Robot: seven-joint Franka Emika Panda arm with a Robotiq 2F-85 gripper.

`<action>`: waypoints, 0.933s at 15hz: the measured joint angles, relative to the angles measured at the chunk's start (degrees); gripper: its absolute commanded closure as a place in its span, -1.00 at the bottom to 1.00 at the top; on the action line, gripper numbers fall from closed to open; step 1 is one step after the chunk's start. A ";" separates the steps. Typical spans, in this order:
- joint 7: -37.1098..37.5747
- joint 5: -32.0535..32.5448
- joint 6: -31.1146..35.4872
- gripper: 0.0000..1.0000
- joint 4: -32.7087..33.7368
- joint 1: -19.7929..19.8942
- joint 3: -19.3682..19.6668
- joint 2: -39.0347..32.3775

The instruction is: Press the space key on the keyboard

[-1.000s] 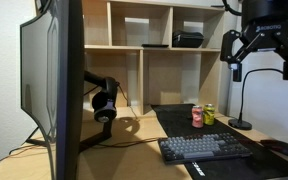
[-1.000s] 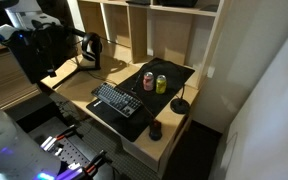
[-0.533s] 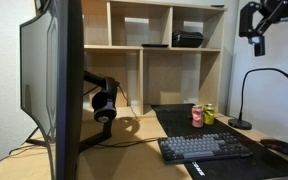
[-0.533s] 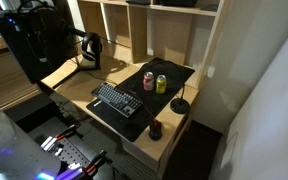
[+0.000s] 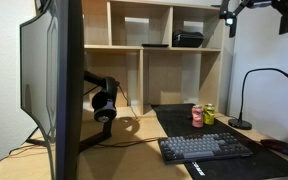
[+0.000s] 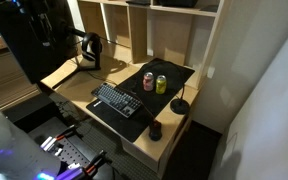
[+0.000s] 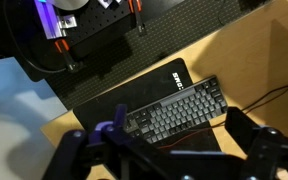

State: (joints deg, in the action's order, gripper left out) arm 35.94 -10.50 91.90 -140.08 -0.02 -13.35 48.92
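Observation:
The keyboard [image 5: 206, 148] is a compact dark keyboard with grey keys, lying on the front part of a black desk mat [image 5: 176, 122]. It also shows in the exterior view from above [image 6: 116, 101] and in the wrist view [image 7: 179, 108]. My gripper [image 7: 169, 152] is open and empty, with its two fingers spread wide. It hangs high above the desk, far from the keyboard. In an exterior view only its lower parts show at the top edge [image 5: 254, 8]. The space bar is on the keyboard's row facing the desk's front edge.
Two drink cans [image 5: 202, 115] stand on the mat behind the keyboard. A gooseneck lamp [image 5: 241, 122] and a mouse [image 5: 280, 147] are beside it. Headphones [image 5: 104, 102] hang next to a large monitor [image 5: 59, 85]. A wooden shelf unit [image 5: 164, 45] stands behind.
The arm has risen steadily. In an exterior view the gripper went from beside the lamp's top to the frame's top edge. The desk objects have not moved.

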 measured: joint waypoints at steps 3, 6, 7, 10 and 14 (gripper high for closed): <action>0.83 1.14 -1.08 -1.00 -0.70 0.10 -0.97 -0.80; 6.12 0.48 1.41 -1.00 -6.12 0.33 -4.75 -5.67; 8.30 -0.20 4.16 -1.00 -8.15 0.30 -5.99 -7.78; 15.89 -1.28 15.37 -1.00 -13.28 0.24 -8.77 -14.57; 16.74 -0.49 16.31 -1.00 -13.27 -1.03 -7.49 -16.14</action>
State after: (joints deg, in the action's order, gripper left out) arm 52.67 -10.99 108.20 -153.34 -1.05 -20.84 32.79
